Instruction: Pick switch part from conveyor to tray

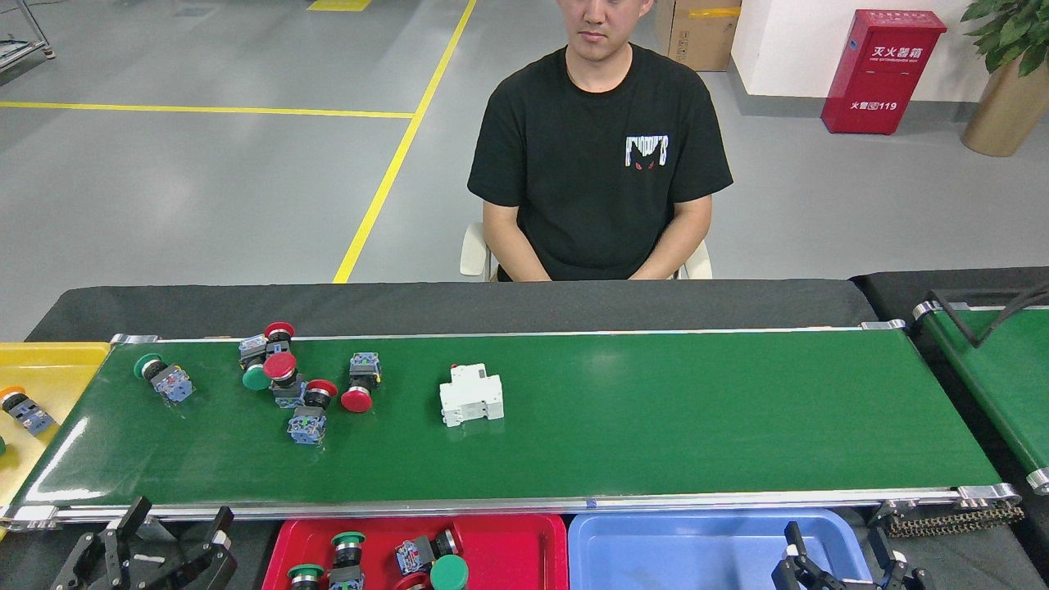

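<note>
The left gripper hangs below the near rail of the conveyor, with its jaws apart and nothing between them. Beyond its jaws, on the belt, lies a cluster of switch parts with red and green caps, and one green-capped switch part lies alone, further to the left. A white breaker stands to the right of the cluster. The red tray is just right of the left jaws. The right gripper is over the blue tray, jaws apart and empty.
</note>
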Robot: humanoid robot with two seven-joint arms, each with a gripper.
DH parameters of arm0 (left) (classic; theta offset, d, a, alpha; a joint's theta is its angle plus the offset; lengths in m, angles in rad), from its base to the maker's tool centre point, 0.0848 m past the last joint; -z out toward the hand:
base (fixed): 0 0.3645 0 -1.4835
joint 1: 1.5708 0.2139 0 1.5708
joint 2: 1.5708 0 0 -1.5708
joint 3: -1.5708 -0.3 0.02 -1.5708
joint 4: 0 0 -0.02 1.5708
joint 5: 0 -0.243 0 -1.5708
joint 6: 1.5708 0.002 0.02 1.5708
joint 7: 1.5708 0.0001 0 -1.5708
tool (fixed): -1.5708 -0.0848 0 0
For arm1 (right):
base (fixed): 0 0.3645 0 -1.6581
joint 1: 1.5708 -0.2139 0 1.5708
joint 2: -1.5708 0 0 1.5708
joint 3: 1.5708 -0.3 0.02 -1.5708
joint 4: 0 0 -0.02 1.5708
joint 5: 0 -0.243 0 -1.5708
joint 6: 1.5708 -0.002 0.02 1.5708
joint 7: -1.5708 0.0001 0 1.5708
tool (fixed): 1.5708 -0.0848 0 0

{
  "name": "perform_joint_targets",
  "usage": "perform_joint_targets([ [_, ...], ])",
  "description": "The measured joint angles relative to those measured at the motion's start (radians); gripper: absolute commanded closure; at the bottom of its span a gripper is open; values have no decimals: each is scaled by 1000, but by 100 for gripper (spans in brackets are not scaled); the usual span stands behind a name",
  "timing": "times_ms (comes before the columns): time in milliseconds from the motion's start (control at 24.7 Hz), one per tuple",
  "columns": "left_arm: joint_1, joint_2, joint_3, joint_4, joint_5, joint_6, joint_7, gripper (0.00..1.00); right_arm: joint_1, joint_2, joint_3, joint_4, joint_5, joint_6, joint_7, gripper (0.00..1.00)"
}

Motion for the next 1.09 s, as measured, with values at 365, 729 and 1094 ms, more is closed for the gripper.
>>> perform_joint_targets([
  [365,-254,0,-40,280,-98,10,-75,0,-2,-4,0,0,0,-11,0,1],
  [729,-277,0,-42,333,-98,-7,-79,0,-4,-4,1,1,0,-19,0,1],
  [1094,-439,21,-42,558,-99,14,-83,48,-4,-4,4,1,0,-19,0,1],
])
